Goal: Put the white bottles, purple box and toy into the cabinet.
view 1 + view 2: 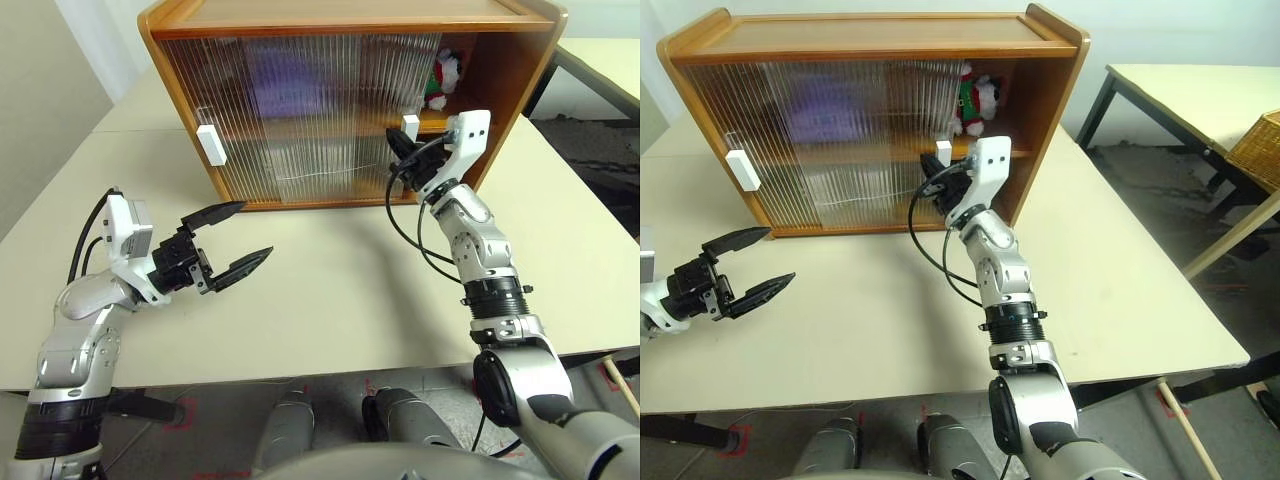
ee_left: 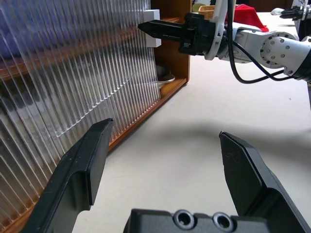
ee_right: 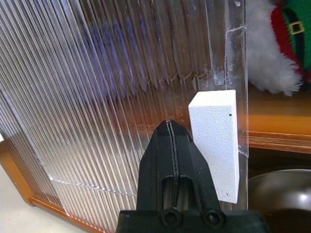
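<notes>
With the toy (image 1: 975,98) already on the cabinet (image 1: 1040,120) shelf just beyond it, the clenched right gripper (image 3: 171,145) should keep its fingertips flat against the white handle (image 3: 216,141) beside them and push the door evenly across, while the left gripper (image 1: 228,240) waits spread open.

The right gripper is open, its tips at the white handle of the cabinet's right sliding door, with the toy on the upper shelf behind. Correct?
Not quite: the right gripper is shut, as the right wrist view shows. Its tips are at the white handle of the cabinet's right door, and the toy is on the upper shelf.
</notes>
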Controlling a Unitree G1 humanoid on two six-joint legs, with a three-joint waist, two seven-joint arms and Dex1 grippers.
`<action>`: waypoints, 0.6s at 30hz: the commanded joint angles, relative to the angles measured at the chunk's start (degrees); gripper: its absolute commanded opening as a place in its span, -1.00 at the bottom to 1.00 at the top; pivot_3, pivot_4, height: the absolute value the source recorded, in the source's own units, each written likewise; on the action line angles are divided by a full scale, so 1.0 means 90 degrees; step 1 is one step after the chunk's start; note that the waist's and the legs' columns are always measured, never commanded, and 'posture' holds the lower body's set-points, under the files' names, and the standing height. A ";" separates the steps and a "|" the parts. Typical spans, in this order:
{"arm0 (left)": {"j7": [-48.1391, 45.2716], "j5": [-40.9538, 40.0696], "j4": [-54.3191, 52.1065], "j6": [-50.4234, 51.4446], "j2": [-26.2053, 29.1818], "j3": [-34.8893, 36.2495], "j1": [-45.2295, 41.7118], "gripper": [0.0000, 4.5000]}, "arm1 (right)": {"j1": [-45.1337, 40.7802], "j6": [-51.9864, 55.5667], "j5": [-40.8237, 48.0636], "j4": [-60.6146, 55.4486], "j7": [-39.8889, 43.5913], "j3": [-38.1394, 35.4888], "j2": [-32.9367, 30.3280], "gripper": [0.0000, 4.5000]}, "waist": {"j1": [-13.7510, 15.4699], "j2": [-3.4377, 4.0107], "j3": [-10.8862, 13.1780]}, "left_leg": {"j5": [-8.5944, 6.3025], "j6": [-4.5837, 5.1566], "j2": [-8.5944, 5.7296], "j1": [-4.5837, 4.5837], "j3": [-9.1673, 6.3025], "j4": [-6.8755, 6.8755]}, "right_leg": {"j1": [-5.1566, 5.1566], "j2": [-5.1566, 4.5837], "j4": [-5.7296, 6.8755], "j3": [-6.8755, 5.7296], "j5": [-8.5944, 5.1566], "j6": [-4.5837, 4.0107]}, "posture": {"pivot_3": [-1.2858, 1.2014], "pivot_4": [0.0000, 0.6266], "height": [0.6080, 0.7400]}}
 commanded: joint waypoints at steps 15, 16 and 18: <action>-0.0240 0.0165 0.0316 -0.0127 0.0000 -0.0152 -0.0184 1.00 | 0.0047 -0.0428 -0.0132 0.0327 -0.0340 -0.0735 -0.0653 -0.99 | -0.0139 0.0001 0.0000 | 0.0001 0.0002 -0.0002 0.0001 0.0002 0.0001 | -0.0002 0.0001 -0.0009 0.0007 0.0003 0.0038 | -0.01 -0.82 1.00; -0.0241 0.0167 0.0320 -0.0127 0.0000 -0.0150 -0.0186 1.00 | 0.0044 -0.0441 -0.0135 0.0342 -0.0347 -0.0750 -0.0678 -0.99 | -0.0147 0.0001 0.0000 | 0.0001 0.0002 -0.0001 0.0002 0.0002 0.0001 | -0.0001 0.0001 -0.0010 0.0007 0.0003 0.0039 | -0.01 -0.82 1.00; -0.0239 0.0160 0.0311 -0.0113 0.0003 -0.0137 -0.0185 1.00 | 0.0034 -0.0472 -0.0145 0.0393 -0.0352 -0.0786 -0.0743 -0.99 | -0.0152 0.0001 0.0001 | 0.0002 0.0003 -0.0002 0.0001 0.0002 0.0000 | -0.0001 0.0001 -0.0012 0.0008 0.0002 0.0041 | -0.01 -0.81 1.00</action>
